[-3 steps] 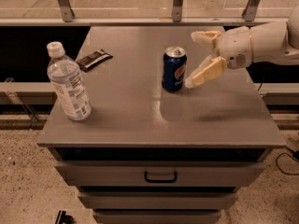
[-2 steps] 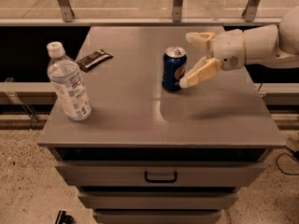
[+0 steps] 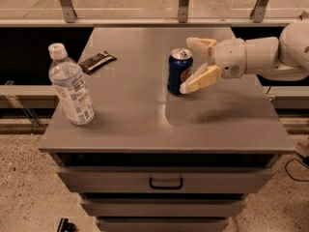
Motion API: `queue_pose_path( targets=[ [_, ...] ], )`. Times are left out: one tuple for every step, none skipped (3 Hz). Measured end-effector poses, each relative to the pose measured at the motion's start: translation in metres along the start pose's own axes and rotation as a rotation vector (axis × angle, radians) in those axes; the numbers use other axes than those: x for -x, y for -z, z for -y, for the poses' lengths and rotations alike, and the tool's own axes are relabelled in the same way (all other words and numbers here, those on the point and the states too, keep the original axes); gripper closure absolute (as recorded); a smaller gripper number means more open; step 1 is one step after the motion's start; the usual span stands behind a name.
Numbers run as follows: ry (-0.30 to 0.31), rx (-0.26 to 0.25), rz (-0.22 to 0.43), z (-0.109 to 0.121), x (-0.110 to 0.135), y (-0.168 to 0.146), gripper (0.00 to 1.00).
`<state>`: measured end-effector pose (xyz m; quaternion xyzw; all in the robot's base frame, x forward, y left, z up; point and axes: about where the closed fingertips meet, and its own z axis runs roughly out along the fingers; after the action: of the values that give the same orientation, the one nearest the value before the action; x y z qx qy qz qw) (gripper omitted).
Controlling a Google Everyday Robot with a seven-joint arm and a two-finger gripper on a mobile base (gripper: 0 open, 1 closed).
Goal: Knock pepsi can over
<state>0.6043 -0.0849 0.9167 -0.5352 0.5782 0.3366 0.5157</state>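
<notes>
The pepsi can (image 3: 179, 71) stands upright near the middle of the grey cabinet top (image 3: 145, 110); it is dark blue with a round logo and a silver top. My gripper (image 3: 189, 65) reaches in from the right on a white arm. Its two cream fingers are spread open. One fingertip (image 3: 192, 42) is just behind and right of the can's top, the other fingertip (image 3: 187, 87) is at the can's lower right side, touching or nearly touching it. The can sits at the mouth of the open fingers.
A clear plastic water bottle (image 3: 70, 85) stands upright at the front left. A flat dark snack-bar wrapper (image 3: 97, 62) lies at the back left. Metal railing posts (image 3: 183, 3) run behind the cabinet. A drawer handle (image 3: 165, 183) is below the front edge.
The gripper has moved left toward the can, so its open fingers now flank the can's right side. The can stays upright in the same place.
</notes>
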Motion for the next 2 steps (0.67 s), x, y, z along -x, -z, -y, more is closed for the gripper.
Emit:
queue_pose_path(
  targets=[
    [0.0,0.002,0.034,-0.0032,-0.0009,-0.0059,0.0],
    [-0.005,0.004,0.059,-0.0057,-0.0031,-0.0097,0.0]
  ],
)
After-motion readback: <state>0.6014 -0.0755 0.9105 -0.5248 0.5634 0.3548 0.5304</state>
